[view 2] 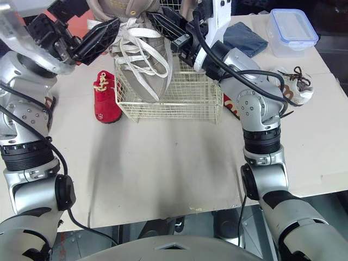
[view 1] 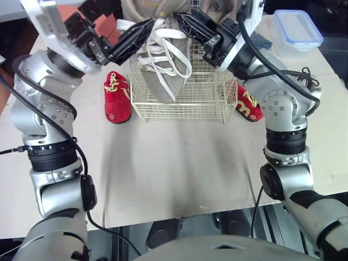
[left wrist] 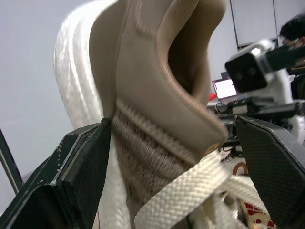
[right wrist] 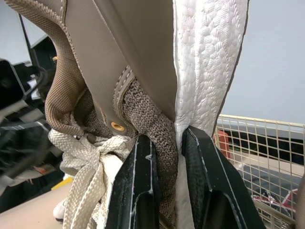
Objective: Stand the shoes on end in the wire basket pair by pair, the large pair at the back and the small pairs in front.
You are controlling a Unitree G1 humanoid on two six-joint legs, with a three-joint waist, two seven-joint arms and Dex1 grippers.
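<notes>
Left eye view: both tools are working at the large beige sneaker [view 1: 157, 8], which is standing on end over the wire basket [view 1: 201, 95], heel up, with its toe end dipping into the basket's left half. White laces [view 1: 174, 60] are hanging loose down the shoe's front.

Right tool [right wrist: 167, 136] is clamping hard on the sneaker's knit side; right wrist view is showing knit fabric pinched between both fingers.

Left tool [left wrist: 169, 138] is standing spread around the sneaker's ankle part. One finger [left wrist: 71, 167] is touching the knit side and the other finger [left wrist: 271, 162] is sitting clear of it, with only laces near.

Basket is resting on the tabletop [view 1: 174, 168]. Small red shoe [view 1: 117, 98] is lying just beside the basket's left wall. Second red shoe [view 1: 248, 106] is lying by the right wall, partly hidden behind the right arm. Small white shoe [view 2: 293, 87] with brown laces is sitting farther to the right, well apart from the basket.

Clear lidded container [view 1: 296, 30] and blue cloth [view 2: 244, 38] are sitting at the far right of the tabletop
</notes>
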